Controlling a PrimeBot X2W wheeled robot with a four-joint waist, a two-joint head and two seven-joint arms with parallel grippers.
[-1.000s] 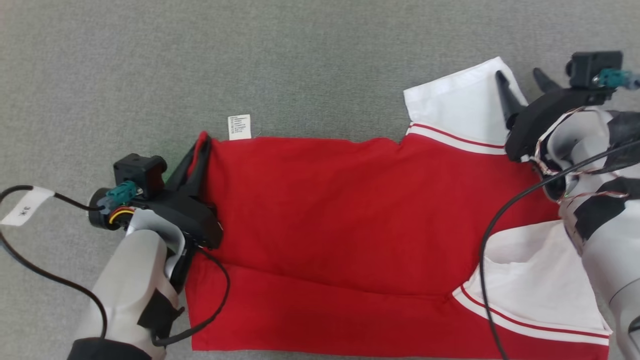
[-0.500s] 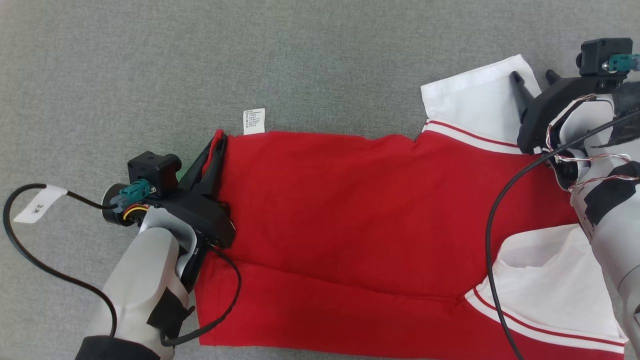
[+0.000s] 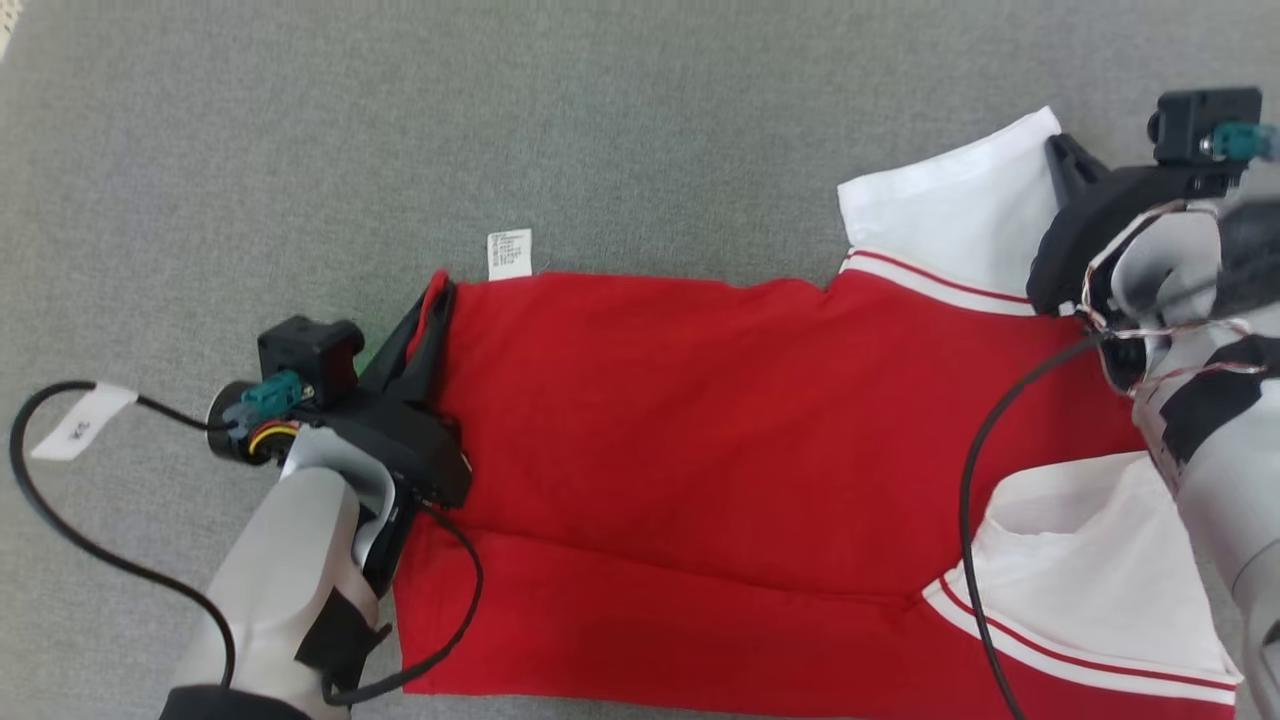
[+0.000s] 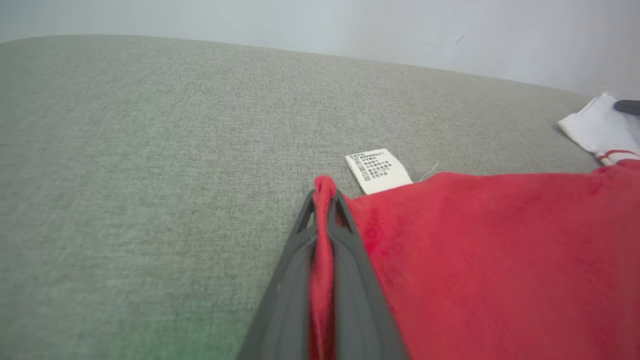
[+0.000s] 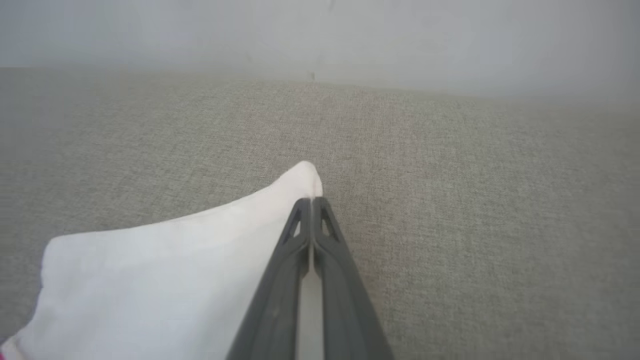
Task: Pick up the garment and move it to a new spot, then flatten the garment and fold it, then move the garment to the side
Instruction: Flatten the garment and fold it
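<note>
While the red garment (image 3: 700, 420) is lying spread across the grey bench (image 3: 640, 120), its white care label (image 3: 509, 254) is poking out from the far edge onto the bare surface. Well right of the care label, a white sleeve (image 3: 940, 215) with red stripes is pointing away from the robot, and a second white sleeve (image 3: 1080, 560) is lying farther right and nearer the robot. A black cable (image 3: 963, 500) from the right arm is draping over the red cloth beside that nearer sleeve. Another cable (image 3: 15, 455), carrying a paper tag (image 3: 75, 432), is looping on the bench well left of the care label, and a short black lead (image 3: 478, 590) is curling over the garment's left hem.

The left claw (image 3: 436, 292) is sitting just left of the care label, clenched, its two fingers pinching the garment's red corner so that a ridge of cloth is bulging between them. The right claw (image 3: 1058, 148) is resting far right of the care label, squeezed tight on the outer corner of the far white sleeve, with white fabric caught between the fingers and a tip of it peeking past them.
</note>
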